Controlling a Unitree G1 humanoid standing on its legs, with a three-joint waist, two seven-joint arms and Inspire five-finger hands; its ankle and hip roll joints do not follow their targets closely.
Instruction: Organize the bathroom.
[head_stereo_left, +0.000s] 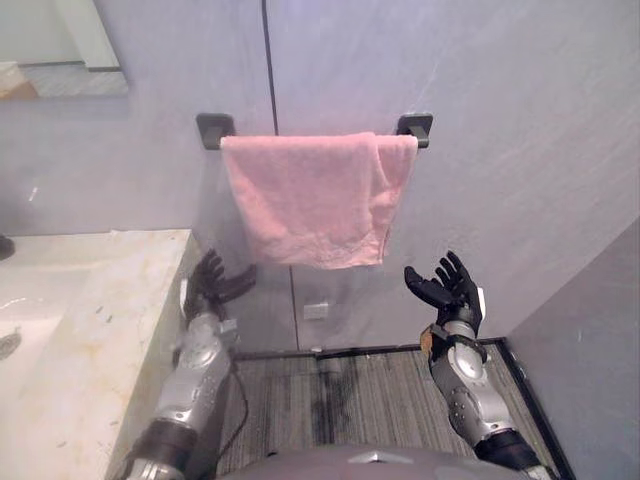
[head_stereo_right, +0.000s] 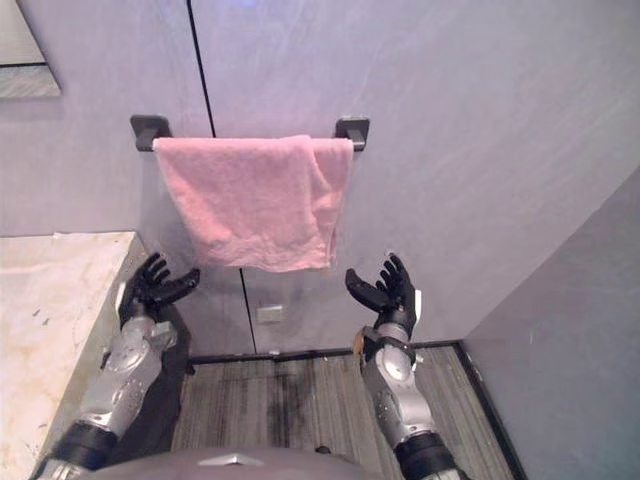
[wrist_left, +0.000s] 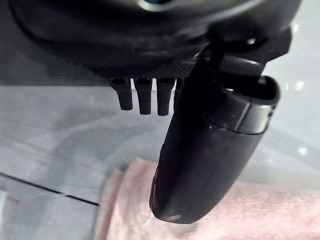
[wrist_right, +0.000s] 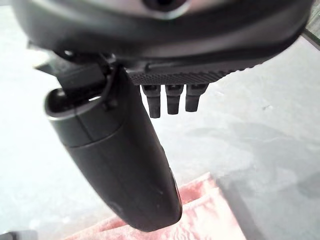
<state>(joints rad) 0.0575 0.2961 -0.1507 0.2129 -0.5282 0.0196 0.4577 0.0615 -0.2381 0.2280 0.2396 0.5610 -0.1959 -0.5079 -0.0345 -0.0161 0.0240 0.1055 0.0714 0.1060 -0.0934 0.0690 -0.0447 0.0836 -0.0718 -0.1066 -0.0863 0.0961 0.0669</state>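
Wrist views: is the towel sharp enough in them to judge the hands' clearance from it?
Left wrist view: pink towel is soft past the thumb, wall shows glare spots. Right wrist view: towel blurred, thumb blocks much of it. Left eye view: left hand and right hand clearly sit below it.

A: So you've got a pink towel (head_stereo_left: 318, 198) draped over the dark wall bar (head_stereo_left: 216, 128), up around 12 o'clock, folded and hanging a bit lower on its right side.

B: Yep, and your left hand (head_stereo_left: 208, 285) sits at 8 o'clock by the marble counter (head_stereo_left: 90, 340), fingers relaxed. Your right hand (head_stereo_left: 447, 287) is at 4 o'clock, palm spread, below the towel and apart from it.
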